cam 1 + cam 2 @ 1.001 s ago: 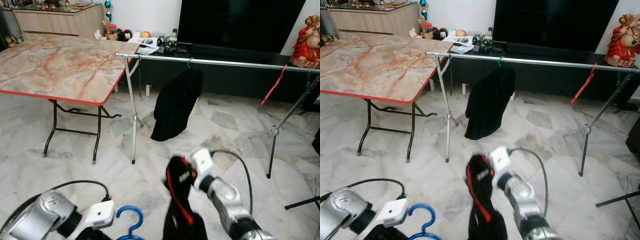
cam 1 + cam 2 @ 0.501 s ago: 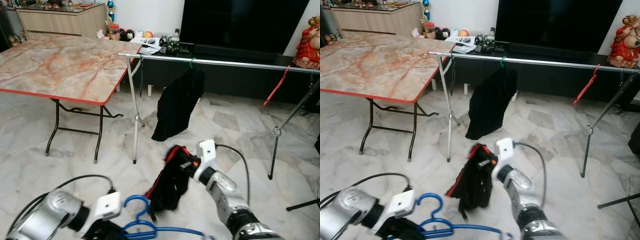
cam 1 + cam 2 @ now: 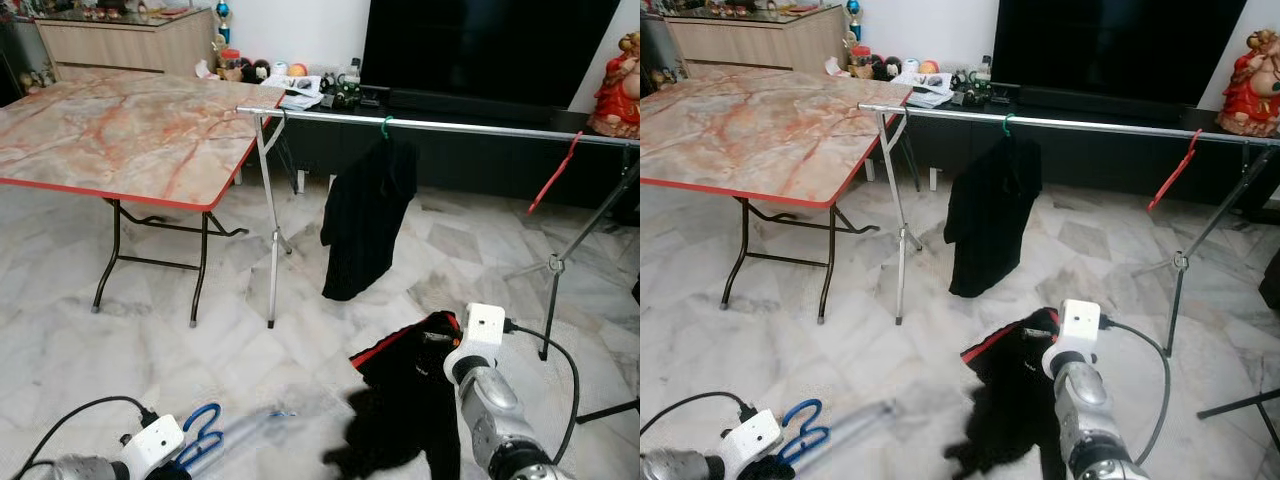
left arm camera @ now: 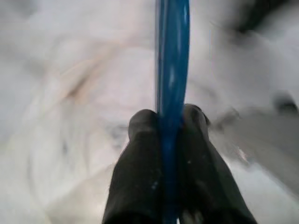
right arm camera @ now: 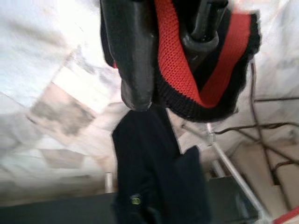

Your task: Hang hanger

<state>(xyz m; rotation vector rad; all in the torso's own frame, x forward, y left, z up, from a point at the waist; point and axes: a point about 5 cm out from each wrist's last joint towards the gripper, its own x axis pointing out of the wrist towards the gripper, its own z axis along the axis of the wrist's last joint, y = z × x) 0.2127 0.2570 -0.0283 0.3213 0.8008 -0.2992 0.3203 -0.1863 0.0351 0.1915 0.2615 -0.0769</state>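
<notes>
Spanning the room, the rail (image 3: pixel 480 125) already carries a black shirt (image 3: pixel 362 225). Low at the right, the right gripper (image 5: pixel 173 51) is clamped on a black-and-red garment (image 3: pixel 405 395) above the floor. Lower left, the left gripper (image 4: pixel 170 140) pinches the blue hanger (image 3: pixel 200 432). The garment is bunched, so it may snag or slip while threading onto the hanger.

R gripper (image 5: pixel 170 65) clamps red-trimmed black garment (image 5: pixel 187 79); hung black shirt (image 5: pixel 159 182) beyond.
</notes>
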